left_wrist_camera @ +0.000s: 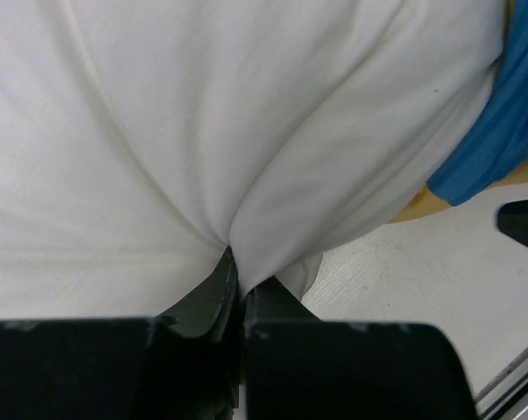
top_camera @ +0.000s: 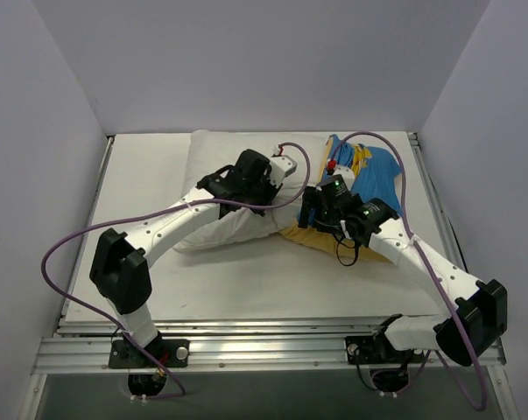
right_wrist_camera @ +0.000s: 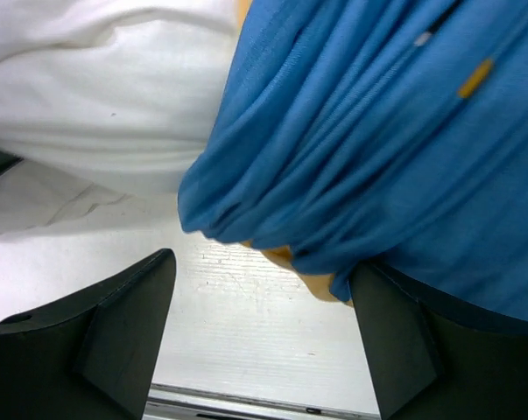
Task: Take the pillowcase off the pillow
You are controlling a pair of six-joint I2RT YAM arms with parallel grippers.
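Pinching the pillow (left_wrist_camera: 246, 131), the left gripper (left_wrist_camera: 237, 289) has its jaws clamped; the right gripper (right_wrist_camera: 262, 297), jaws apart, meets the pillowcase (right_wrist_camera: 377, 131) beside the pillow.

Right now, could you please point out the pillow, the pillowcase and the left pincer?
pillow (left_wrist_camera: 202, 114): left wrist view, white cover.
pillowcase (right_wrist_camera: 377, 131): right wrist view, bunched blue folds.
left pincer (left_wrist_camera: 237, 293): left wrist view, between fingertips.

White table (top_camera: 246, 280); aluminium rail (top_camera: 272, 350) along near edge.

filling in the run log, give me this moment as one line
left pincer shut on pillow | right pincer open at pillowcase | pillowcase bunched, pillow mostly bare
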